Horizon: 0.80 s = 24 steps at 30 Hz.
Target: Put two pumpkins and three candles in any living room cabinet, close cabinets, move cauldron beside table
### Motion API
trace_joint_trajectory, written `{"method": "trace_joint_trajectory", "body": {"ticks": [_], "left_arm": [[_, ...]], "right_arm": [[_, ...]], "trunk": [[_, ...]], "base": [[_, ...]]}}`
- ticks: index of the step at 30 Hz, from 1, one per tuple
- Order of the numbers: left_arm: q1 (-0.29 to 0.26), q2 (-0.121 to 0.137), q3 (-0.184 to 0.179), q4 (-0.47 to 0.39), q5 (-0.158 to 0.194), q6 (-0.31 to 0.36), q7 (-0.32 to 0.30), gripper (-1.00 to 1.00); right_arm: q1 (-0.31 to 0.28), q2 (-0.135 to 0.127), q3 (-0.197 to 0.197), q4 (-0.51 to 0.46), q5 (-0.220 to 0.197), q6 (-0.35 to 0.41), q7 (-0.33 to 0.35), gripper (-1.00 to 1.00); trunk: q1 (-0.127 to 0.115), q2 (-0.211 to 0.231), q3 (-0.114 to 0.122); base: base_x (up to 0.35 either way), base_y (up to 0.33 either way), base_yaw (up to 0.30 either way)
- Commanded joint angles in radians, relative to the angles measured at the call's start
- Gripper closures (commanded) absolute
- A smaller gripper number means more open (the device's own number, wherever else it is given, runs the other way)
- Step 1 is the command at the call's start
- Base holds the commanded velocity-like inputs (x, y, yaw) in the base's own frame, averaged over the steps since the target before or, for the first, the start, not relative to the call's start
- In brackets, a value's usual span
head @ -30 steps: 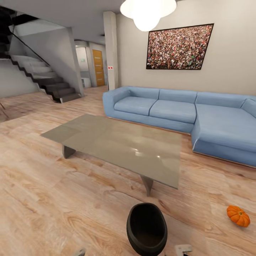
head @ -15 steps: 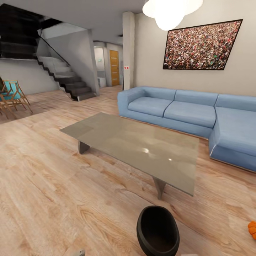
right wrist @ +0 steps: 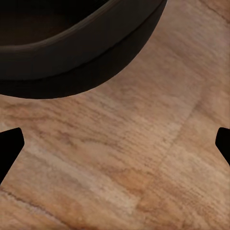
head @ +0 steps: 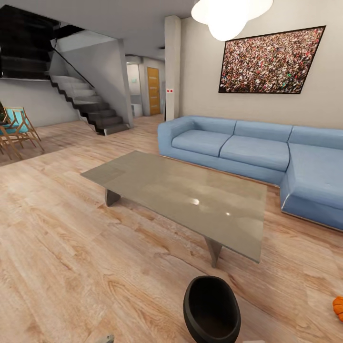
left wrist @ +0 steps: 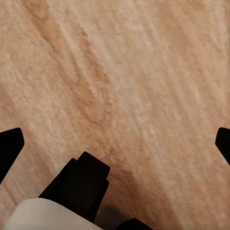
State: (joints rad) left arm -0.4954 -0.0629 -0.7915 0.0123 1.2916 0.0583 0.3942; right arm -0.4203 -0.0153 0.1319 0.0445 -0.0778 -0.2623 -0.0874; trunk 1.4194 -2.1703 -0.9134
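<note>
Closest to the robot, the black cauldron sat on the wooden floor right at the bottom edge of the head view, just short of the near right corner of the coffee table, close to it but not touching as far as I could tell. The right wrist view looked down at that same cauldron's rim and dark belly over the floorboards. The right gripper had its two dark fingertips way out at opposite edges of the picture, so it was spread wide and carrying nothing. Same deal with the left gripper: fingertips far apart, wide and bare, hanging over plain wood floor.

Off to the right, at the very edge of the head view, a slice of one orange pumpkin lay on the floor, well apart from the cauldron.

Further out was the long grey coffee table with a shiny top, then the blue corner sofa behind it against the wall. Above that hung a big speckled picture, with a white ceiling lamp up top. Far left there were dark stairs and some wooden folding chairs, and a yellowish door way at the back.
</note>
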Motion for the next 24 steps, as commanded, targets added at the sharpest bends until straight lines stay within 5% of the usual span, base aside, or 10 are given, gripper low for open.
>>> {"method": "trace_joint_trajectory", "body": {"ticks": [1,24], "left_arm": [[0.0,0.0,0.0,0.0,0.0,0.0,0.0,-1.0],[0.001,0.001,0.0,0.001,0.0,0.0,0.0,-1.0]], "right_arm": [[0.0,0.0,0.0,0.0,0.0,0.0,0.001,-1.0],[0.0,0.003,-0.002,0.0,0.0,0.0,0.003,-1.0]], "trunk": [[0.0,0.0,0.0],[0.0,0.0,0.0]], "base": [[0.0,0.0,0.0],[0.005,0.0,0.004]]}}
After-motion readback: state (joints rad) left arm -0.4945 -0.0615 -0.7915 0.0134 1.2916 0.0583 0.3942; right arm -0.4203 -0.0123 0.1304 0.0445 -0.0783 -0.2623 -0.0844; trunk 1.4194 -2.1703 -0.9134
